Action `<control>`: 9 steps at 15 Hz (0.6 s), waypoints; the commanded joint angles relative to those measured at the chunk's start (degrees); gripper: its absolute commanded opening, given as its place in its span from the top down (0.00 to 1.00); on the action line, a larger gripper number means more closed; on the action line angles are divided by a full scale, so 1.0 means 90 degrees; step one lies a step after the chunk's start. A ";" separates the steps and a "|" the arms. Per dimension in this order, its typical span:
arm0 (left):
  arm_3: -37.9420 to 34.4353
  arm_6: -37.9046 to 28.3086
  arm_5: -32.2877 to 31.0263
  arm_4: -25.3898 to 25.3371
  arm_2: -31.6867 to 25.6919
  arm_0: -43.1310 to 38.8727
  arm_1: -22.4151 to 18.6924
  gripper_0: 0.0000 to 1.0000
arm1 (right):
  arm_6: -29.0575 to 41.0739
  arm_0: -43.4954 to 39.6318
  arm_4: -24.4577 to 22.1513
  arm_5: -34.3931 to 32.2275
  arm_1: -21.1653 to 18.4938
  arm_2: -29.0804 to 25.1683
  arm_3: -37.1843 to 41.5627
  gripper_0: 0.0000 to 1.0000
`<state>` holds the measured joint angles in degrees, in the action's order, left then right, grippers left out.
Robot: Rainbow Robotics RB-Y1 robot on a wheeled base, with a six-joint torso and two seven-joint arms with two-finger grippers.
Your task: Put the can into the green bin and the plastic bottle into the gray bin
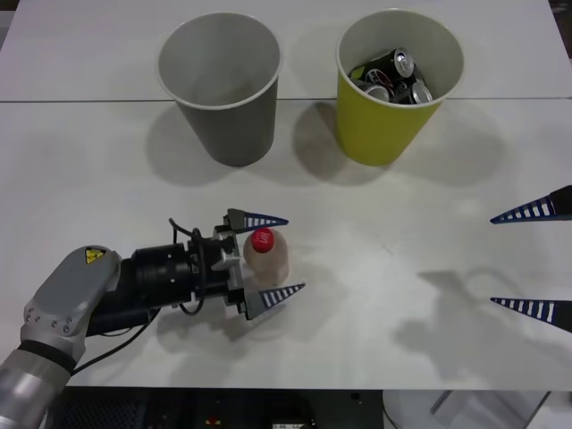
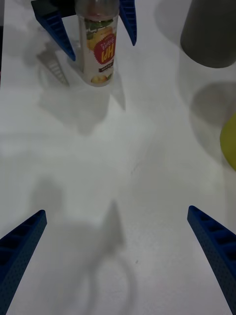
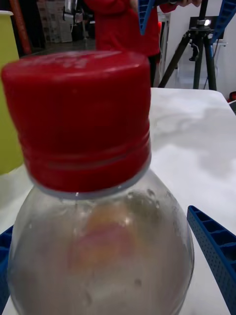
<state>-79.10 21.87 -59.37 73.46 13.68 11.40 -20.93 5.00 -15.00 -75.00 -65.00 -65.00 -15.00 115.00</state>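
The plastic bottle [image 1: 264,253] stands upright on the white table, clear with a red cap [image 3: 78,118] and a red-and-yellow label [image 2: 101,49]. My left gripper [image 1: 295,253] is open around it, one blue finger [image 1: 265,220] on each side, a gap showing beside the finger [image 3: 216,246]. The gray bin [image 1: 219,85] stands at the back, hollow inside. To its right stands the green bin [image 1: 393,125], which holds dark cans [image 1: 393,76]. My right gripper [image 1: 492,260] hovers open at the right edge with nothing between its fingers [image 2: 216,256].
A seam in the table [image 1: 89,100] runs behind the bins. The gray bin [image 2: 211,29] and the green bin's edge [image 2: 230,147] stand to one side of the bare tabletop between my two grippers. The table's front edge [image 1: 357,390] lies close to both arms.
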 commanded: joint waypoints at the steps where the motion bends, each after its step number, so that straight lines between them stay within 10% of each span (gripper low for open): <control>1: 0.0000 -0.0008 0.0004 0.0109 0.0003 0.0013 0.0050 0.00 | 0.0000 0.0000 0.0000 0.0000 0.0000 0.0000 0.0000 0.00; 2: 0.0000 -0.0028 -0.0005 0.0118 0.0003 0.0023 0.0050 0.79 | 0.0000 0.0000 0.0000 0.0000 0.0000 0.0000 0.0000 0.00; 3: 0.0000 -0.0057 -0.0005 0.0118 0.0013 0.0023 0.0050 0.96 | 0.0000 0.0000 0.0000 0.0000 0.0000 0.0000 0.0000 0.00; 9: -0.0010 -0.0155 -0.0044 0.0128 0.0013 0.0023 0.0050 1.00 | 0.0000 0.0000 0.0000 0.0000 0.0000 0.0000 0.0000 0.00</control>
<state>-79.12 20.50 -59.74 74.66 13.86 11.60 -20.47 5.00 -15.00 -75.00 -65.00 -65.00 -15.00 115.00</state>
